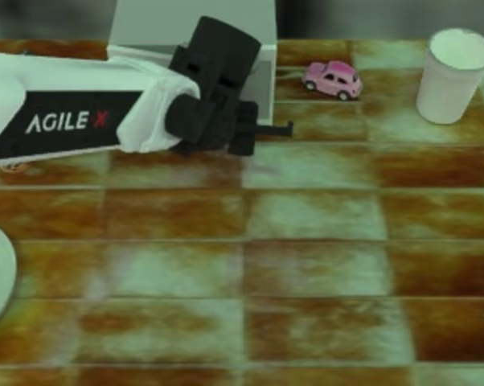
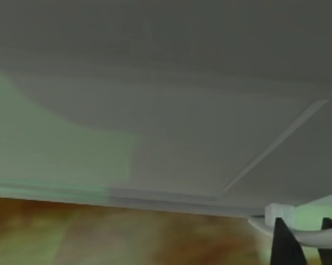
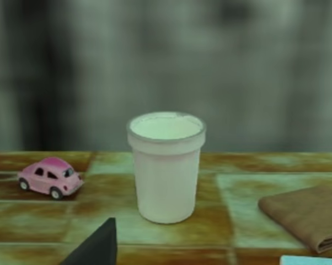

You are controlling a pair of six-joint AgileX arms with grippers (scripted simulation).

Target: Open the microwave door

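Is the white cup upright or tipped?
Upright: the white cup stands on its base on the table, open rim up.

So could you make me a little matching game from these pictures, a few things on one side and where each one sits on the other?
Things:
1. pink toy car
2. white cup
3. microwave
4. brown cloth

Places:
A. far edge of the table, partly under the left arm
B. far right corner of the table
C. between the microwave and the cup
D. seen only by the right wrist camera, lying flat near the cup

Pairs: 1-C, 2-B, 3-A, 4-D
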